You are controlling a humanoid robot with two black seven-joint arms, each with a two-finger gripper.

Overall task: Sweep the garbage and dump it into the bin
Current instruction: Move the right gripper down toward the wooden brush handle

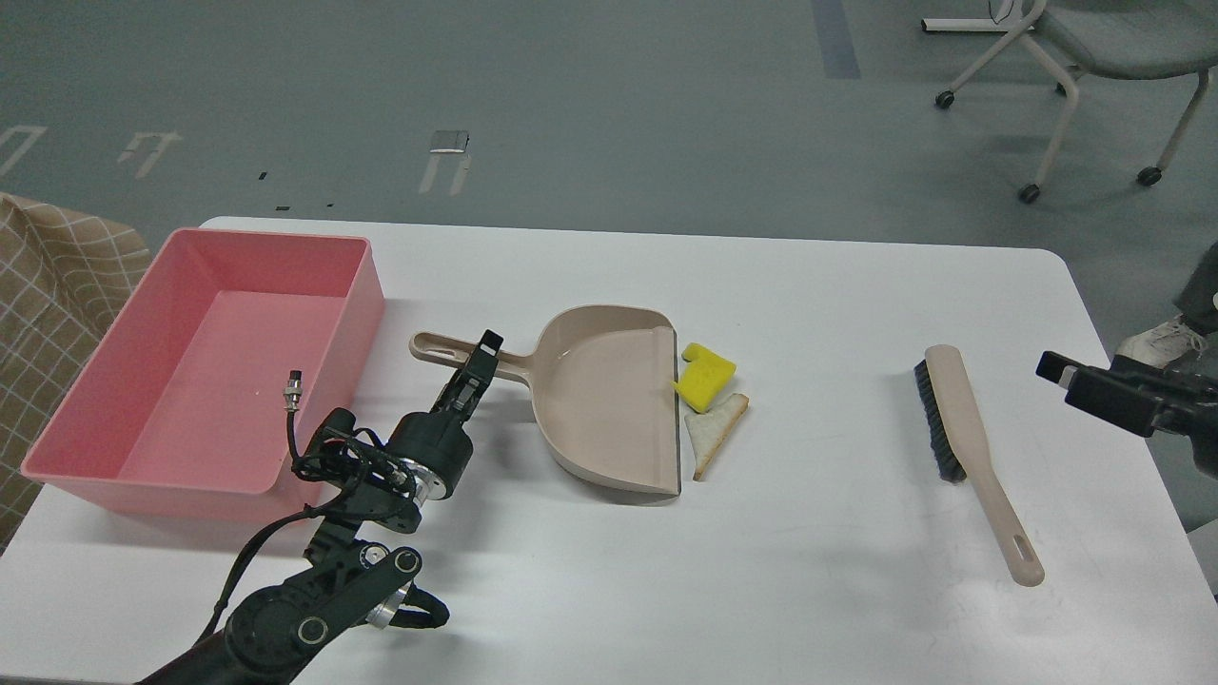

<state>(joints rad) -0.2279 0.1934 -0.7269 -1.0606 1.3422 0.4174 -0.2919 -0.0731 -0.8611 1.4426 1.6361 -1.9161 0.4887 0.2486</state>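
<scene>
The garbage lies just right of the dustpan's mouth: a yellow notched sponge chunk (706, 379) and a triangular white bread slice (716, 430) with brown crust, touching each other. The pink bin (366, 309) stands empty at the table's left. A beige dustpan (604, 400) lies between bin and garbage, its handle pointing left. My left gripper (481, 357) is at the dustpan handle; its fingers look dark and overlap, so I cannot tell whether it grips. My right gripper (1051, 364) hovers at the right table edge, right of a beige brush (961, 428).
The white table (818, 590) carries everything. The brush lies with its bristles to the left and its handle toward the front. A wheeled chair (1094, 38) stands on the floor beyond the table's far right. A checked cloth (48, 276) is at the far left.
</scene>
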